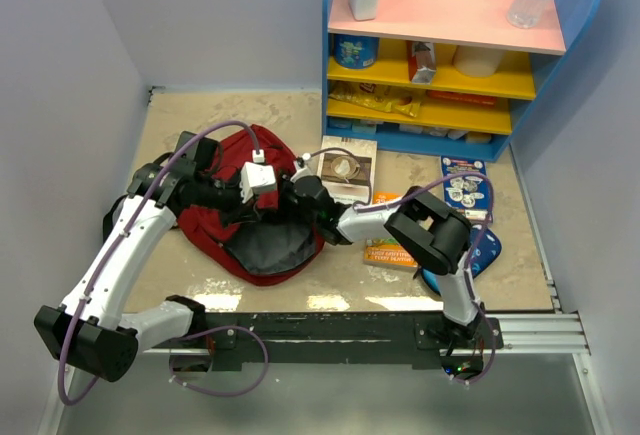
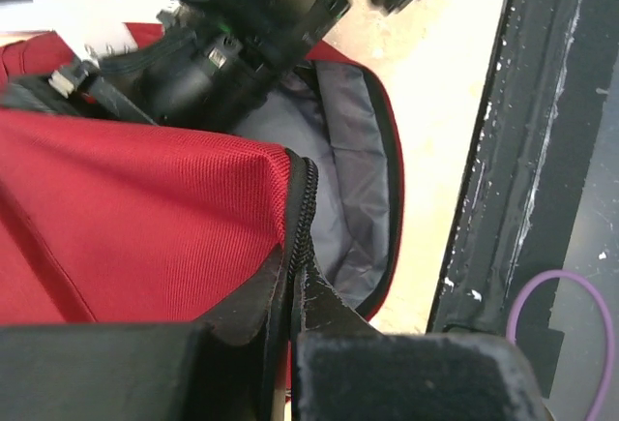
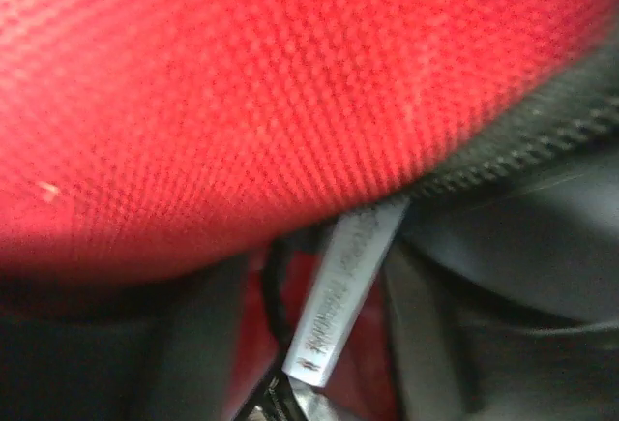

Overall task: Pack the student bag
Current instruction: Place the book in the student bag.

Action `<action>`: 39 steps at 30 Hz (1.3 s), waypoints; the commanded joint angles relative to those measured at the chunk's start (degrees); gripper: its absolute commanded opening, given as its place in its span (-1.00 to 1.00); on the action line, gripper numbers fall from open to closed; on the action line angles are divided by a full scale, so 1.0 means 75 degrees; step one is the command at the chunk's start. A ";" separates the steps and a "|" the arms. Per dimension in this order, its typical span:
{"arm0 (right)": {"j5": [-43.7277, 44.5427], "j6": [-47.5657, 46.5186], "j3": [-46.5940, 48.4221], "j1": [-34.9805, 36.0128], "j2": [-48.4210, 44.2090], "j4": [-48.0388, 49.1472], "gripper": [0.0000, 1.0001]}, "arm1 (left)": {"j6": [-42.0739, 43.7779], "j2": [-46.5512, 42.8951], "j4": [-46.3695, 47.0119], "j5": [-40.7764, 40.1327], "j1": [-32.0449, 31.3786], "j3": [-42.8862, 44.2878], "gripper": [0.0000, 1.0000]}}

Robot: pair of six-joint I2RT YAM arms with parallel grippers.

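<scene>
Pinching the student bag [image 2: 145,218] rim, left pincer [image 2: 290,290] holds its mouth agape.

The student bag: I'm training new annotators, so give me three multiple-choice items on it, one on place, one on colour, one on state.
1. In the top view, where does the student bag lie?
A) left of the books
B) right of them
C) on top of them
2. What colour is its lining?
A) yellow
B) grey
C) blue
3. How is its main opening?
A) zipped shut
B) unzipped and gaping
C) turned face down
Answers:
1 A, the books lie to its right.
2 B, grey fabric shows inside the mouth.
3 B, the zipper edges stand apart.
</scene>
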 commanded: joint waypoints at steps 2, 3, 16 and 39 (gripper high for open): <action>0.0007 -0.1565 0.0442 -0.0168 -0.1375 -0.2039 0.97 | -0.0455 -0.0210 0.0465 -0.0055 -0.0082 -0.0028 -1.00; -0.0134 -0.1752 0.0430 -0.0261 -0.1493 -0.2831 0.97 | -0.0490 -0.0222 0.0490 -0.0079 -0.0094 -0.0040 -1.00; -0.0592 -0.3231 -0.1058 -0.0169 -0.3124 -0.4854 0.45 | -0.0970 0.0000 0.1193 -0.0161 -0.0094 -0.0193 -1.00; 0.0953 -0.4249 0.0524 0.0664 -0.1925 -0.4665 -0.33 | -0.0994 -0.0117 0.1169 0.0073 -0.0082 -0.0005 -1.00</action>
